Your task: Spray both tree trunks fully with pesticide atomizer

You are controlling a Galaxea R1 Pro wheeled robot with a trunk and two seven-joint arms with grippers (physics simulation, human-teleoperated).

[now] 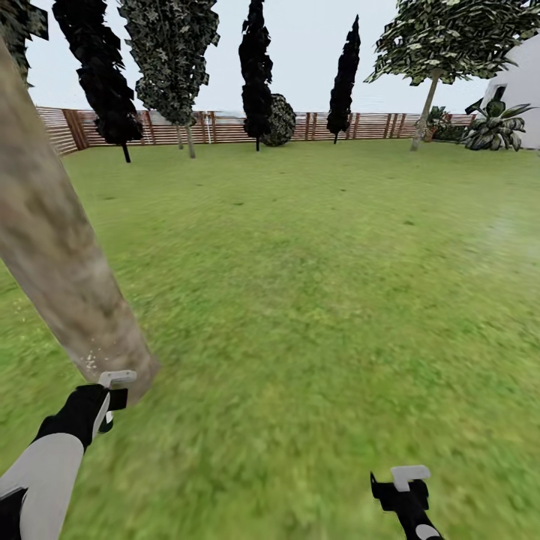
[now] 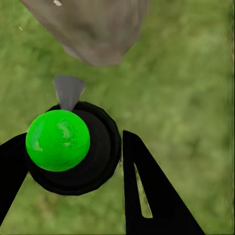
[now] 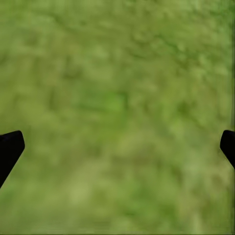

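Observation:
A thick, mottled grey-brown tree trunk (image 1: 52, 247) leans across the left of the head view and meets the grass floor (image 1: 315, 300) near my left gripper (image 1: 112, 396). A few white pesticide specks (image 1: 91, 352) dot its base. In the left wrist view the pesticide atomizer (image 2: 73, 149), a black round body with a bright green ball on top and a grey nozzle (image 2: 67, 90), sits between the black fingers (image 2: 147, 196). Its nozzle points at the trunk's foot (image 2: 98, 34). My left gripper (image 2: 73, 159) is shut on it. My right gripper (image 1: 405, 487) hangs open over bare grass (image 3: 117, 117).
Open lawn stretches ahead and to the right. A brown slatted fence (image 1: 225, 127) rings the far side, with slim dark trees (image 1: 255, 67) before it. Another tree with a bare leaning trunk (image 1: 426, 105) stands far back right, near a white wall (image 1: 521, 82) and a leafy plant (image 1: 495, 127).

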